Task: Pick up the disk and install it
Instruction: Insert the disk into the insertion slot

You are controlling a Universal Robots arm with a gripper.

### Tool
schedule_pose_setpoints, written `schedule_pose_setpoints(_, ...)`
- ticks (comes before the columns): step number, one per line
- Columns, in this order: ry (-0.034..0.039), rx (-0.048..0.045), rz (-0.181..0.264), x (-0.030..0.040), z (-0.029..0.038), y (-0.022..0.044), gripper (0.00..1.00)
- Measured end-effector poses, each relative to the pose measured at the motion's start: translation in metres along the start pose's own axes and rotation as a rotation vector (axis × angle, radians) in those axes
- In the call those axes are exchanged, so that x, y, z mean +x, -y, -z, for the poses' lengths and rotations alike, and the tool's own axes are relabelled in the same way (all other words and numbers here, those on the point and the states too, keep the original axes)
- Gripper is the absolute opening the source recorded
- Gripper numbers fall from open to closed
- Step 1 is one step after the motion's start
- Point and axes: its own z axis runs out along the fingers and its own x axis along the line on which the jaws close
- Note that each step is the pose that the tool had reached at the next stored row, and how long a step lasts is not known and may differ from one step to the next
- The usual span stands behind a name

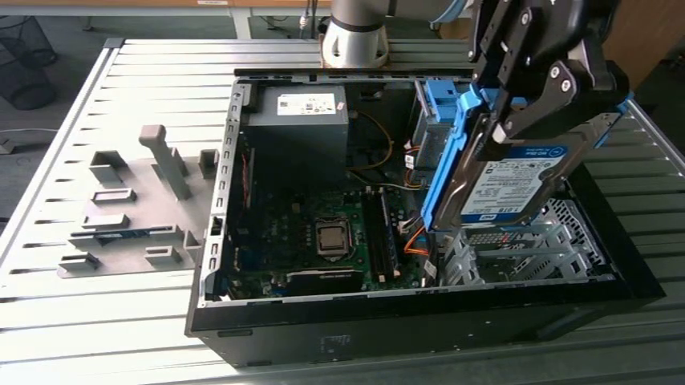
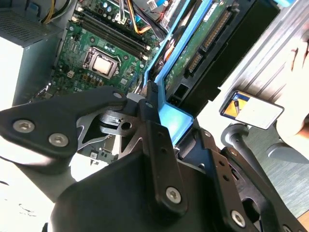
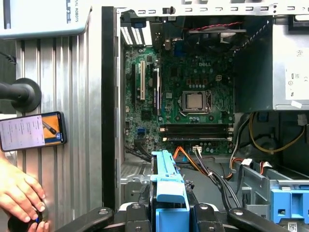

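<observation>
On the exterior view's left there's a wire bin (image 1: pixel 27 68) on the floor. Then comes the slatted grey surface (image 1: pixel 107 321) with grey fixtures (image 1: pixel 134 212) and the open PC case (image 1: pixel 321 345). On the right, the gripper (image 1: pixel 512 120) is clamped on the disk (image 1: pixel 514 180), tilted over the drive cage (image 1: pixel 514 249).

Worktop (image 1: pixel 128 337): grey slatted metal profiles, long grooves, pale glare along slats. Grey fixture plate (image 1: pixel 128 233) with upright grey blocks lying on worktop, toward exterior view's left. Past worktop edge: grey floor (image 1: pixel 64 32), black mesh wastebasket (image 1: pixel 24 64) standing on it, white cable (image 1: pixel 11 138) trailing close to worktop side. Pale wooden desk edge (image 1: pixel 160 6) at far side; brown wooden panel (image 1: pixel 647 40) at exterior view's right. Phone (image 3: pixel 33 131) with lit screen near black stand arm (image 3: pixel 19 94). Light bright, even; surfaces washed white in second wrist view.
</observation>
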Motion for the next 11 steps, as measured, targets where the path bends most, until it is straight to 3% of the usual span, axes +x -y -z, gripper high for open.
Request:
schedule_pose_setpoints(6, -0.0002, 0.0, 0.0, 0.0005, -0.0014, 0.011, 0.36)
schedule_pose_setpoints(11, -0.0003, 0.0, 0.0, 0.003, -0.0032, 0.0157, 0.36)
